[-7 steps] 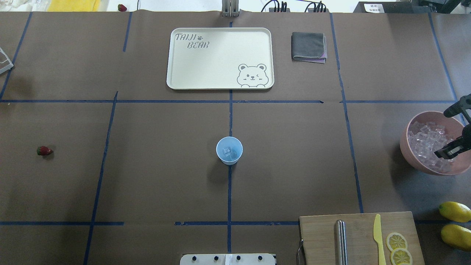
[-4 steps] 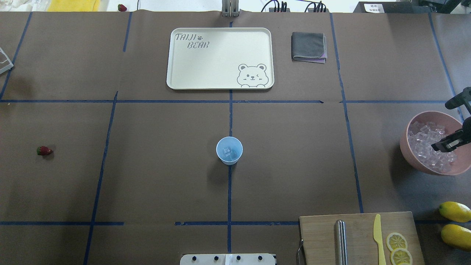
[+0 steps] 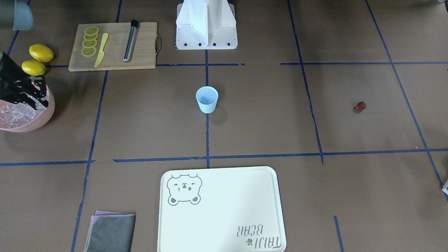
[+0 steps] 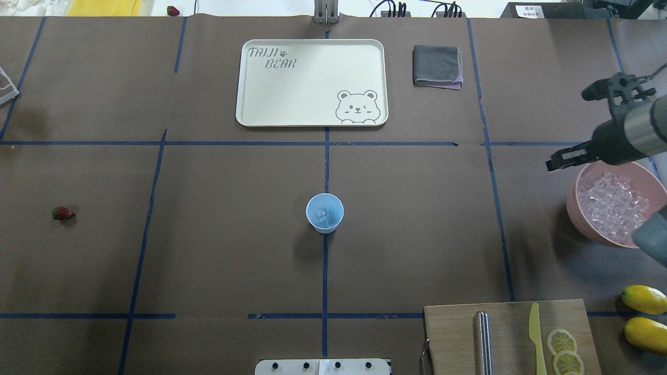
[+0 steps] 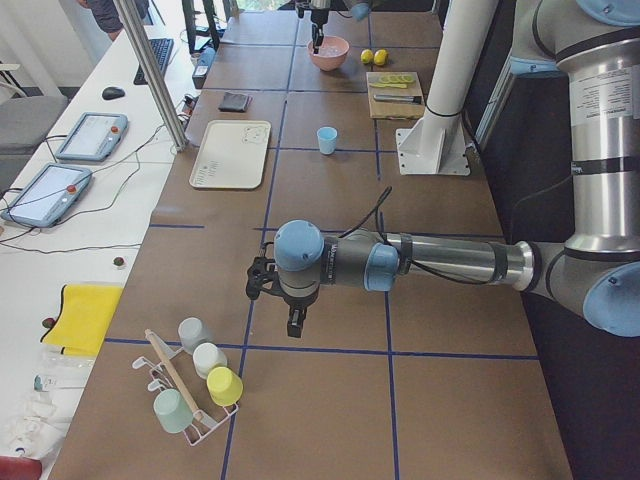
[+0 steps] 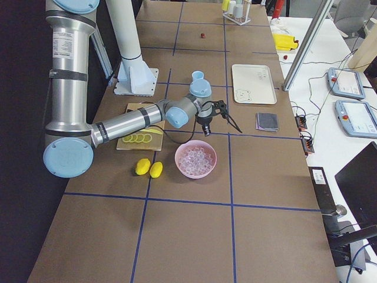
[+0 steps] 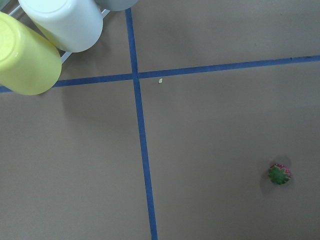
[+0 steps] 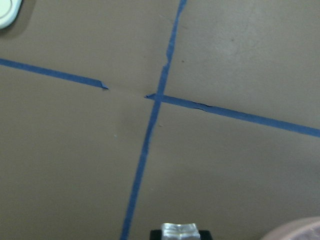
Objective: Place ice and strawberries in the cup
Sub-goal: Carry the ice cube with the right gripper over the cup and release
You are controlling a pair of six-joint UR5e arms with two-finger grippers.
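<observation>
The pale blue cup (image 4: 324, 212) stands upright at the table's middle with ice (image 4: 323, 215) lying in it. More ice (image 4: 612, 205) fills the pink bowl (image 4: 577, 216) at the right edge. My right gripper (image 4: 553, 165) hangs above the table just beyond the bowl's far-left rim. In the right wrist view its fingers are shut on one ice cube (image 8: 180, 232). The strawberry (image 4: 62, 213) lies alone at the left, and it also shows low right in the left wrist view (image 7: 279, 173). My left gripper (image 5: 293, 322) shows only in the exterior left view, so I cannot tell its state.
A cream tray (image 4: 250, 117) and a folded grey cloth (image 4: 436, 66) lie at the far side. A cutting board (image 4: 453, 333) with a yellow knife, lemon slices and a metal rod sits front right beside two lemons (image 4: 644, 299). Upturned cups (image 7: 25, 60) sit on a rack far left.
My right gripper has risen out of the pink bowl and moved toward the far left of it, carrying an ice cube. The cup and strawberry have not moved.
</observation>
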